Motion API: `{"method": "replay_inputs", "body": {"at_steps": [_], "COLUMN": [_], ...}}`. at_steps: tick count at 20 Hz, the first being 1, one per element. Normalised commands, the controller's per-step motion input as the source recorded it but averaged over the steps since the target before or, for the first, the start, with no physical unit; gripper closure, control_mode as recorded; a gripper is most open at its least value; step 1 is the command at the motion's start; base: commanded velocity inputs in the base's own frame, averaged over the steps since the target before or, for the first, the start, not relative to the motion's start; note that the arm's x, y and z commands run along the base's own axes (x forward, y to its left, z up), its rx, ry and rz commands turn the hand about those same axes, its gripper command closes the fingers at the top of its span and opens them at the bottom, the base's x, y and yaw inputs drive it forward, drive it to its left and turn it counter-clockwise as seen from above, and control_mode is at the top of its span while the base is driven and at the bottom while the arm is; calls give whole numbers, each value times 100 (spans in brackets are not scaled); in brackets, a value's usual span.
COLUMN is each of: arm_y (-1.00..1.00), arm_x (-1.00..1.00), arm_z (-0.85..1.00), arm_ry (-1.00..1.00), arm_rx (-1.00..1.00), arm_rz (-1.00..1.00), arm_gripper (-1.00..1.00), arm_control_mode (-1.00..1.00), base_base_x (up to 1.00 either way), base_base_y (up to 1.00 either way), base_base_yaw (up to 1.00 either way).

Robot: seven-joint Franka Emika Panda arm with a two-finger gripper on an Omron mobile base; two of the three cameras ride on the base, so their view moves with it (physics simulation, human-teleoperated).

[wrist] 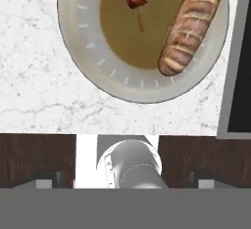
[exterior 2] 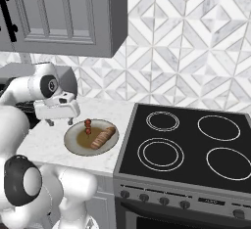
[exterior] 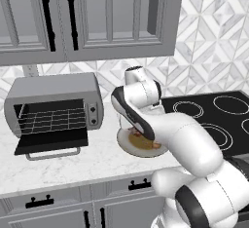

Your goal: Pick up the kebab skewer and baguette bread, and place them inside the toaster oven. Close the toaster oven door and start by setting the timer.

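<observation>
Your claw (exterior 2: pixel 59 121) hangs with its jaws spread wide and nothing between them, pointing down well above the counter's front edge, on the near side of the plate (wrist: pixel 81 52). Both foods share that plate, which keeps them together in one place. In the hand view, the kebab skewer (wrist: pixel 136 0) lies ahead of the claw near the plate's middle, its bare stick end pointing back toward you and the red chunks further off. The baguette bread (wrist: pixel 190 27) lies ahead and off to one side, resting slantwise along the plate's rim; the two do not touch.

The toaster oven (exterior: pixel 56 106) sits well apart from the claw, across open counter on the far side from the stove. The toaster oven door (exterior: pixel 51 140) is already dropped flat toward the counter's front, so the wire rack inside is exposed and ready to receive food.

Mind your edges. The stove's raised border (wrist: pixel 234 76) runs close beside the plate on the bread's side, leaving little room to approach the loaf from there; come from above instead. The plate's rim is low, and I judge the thin skewer needs a careful pinch over the chunks or stick. The marble counter (exterior: pixel 97 161) between plate and oven looks open for the carry. The lowered door juts forward, so you should pass above it.
</observation>
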Motion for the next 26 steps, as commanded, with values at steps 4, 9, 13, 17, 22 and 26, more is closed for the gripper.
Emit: {"method": "replay_inputs", "body": {"at_steps": [4, 9, 13, 17, 22, 26], "arm_y": [-16, -9, -13, -6, -17, -19], "arm_x": [8, 24, 30, 43, 40, 27], "arm_z": [-31, -28, -12, -32, -35, -27], "arm_ry": [13, 10, 1, 0, 0, 3], "arm_rx": [-4, -1, 0, 4, 6, 3], "arm_rz": [17, 16, 10, 6, 4, 0], "arm_gripper": [-100, -100, -100, -100, -100, -100], "arm_control_mode": [-100, -100, -100, -100, -100, -100], "base_base_x": [0, 0, 0, 0, 0, 0], "base_base_y": [0, 0, 0, 0, 0, 0], "base_base_yaw": [0, 0, 0, 0, 0, 0]}}
